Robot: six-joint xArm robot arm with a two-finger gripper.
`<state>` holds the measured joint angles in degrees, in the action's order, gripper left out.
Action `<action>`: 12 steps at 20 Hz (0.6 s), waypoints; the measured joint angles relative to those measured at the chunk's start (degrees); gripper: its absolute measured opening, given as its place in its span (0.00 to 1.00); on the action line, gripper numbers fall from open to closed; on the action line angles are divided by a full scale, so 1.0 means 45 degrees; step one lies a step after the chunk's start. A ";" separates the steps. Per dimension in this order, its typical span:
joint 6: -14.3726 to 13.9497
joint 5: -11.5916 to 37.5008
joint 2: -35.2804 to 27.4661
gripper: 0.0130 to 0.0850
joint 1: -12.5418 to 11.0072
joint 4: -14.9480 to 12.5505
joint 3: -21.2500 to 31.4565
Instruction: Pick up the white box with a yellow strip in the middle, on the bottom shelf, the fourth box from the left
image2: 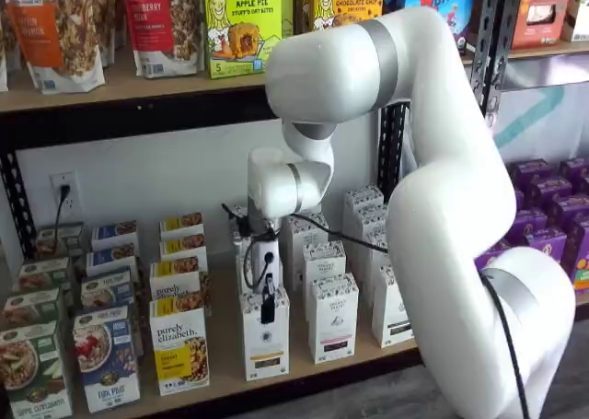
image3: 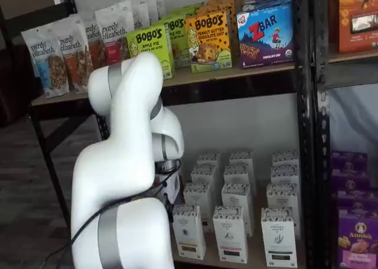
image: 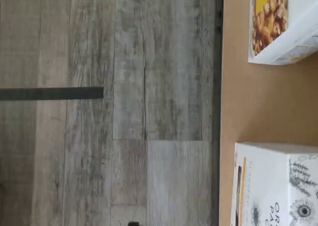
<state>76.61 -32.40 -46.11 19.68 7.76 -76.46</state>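
Observation:
The white box stands at the front of the bottom shelf, with a speckled top and a short yellow-orange strip low on its front. It also shows in a shelf view and, turned on its side, in the wrist view. My gripper hangs straight down over the box's top. Only a single black finger shape shows against the box front, with no plain gap. I cannot tell if it is open or closed on the box. In the other shelf view the arm hides the gripper.
A "purely elizabeth" granola box stands just left of the white box and shows in the wrist view. The same white cartons with black strips stand to the right and behind. The upper shelf holds Bobo's boxes. Grey wood floor lies below the shelf edge.

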 joint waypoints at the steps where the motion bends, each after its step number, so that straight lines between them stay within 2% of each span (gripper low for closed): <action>1: 0.0251 -0.0021 0.0010 1.00 -0.0020 0.0255 -0.0012; 2: 0.0630 -0.0106 0.0051 1.00 -0.0100 0.0626 -0.0076; 3: 0.0775 -0.0210 0.0075 1.00 -0.0167 0.0737 -0.0153; 5: 0.0907 -0.0328 0.0101 1.00 -0.0266 0.0789 -0.0271; 12: 0.1017 0.0270 -0.0280 1.00 -0.0393 0.0744 -0.0606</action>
<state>81.18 -31.19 -47.37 17.91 11.11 -79.18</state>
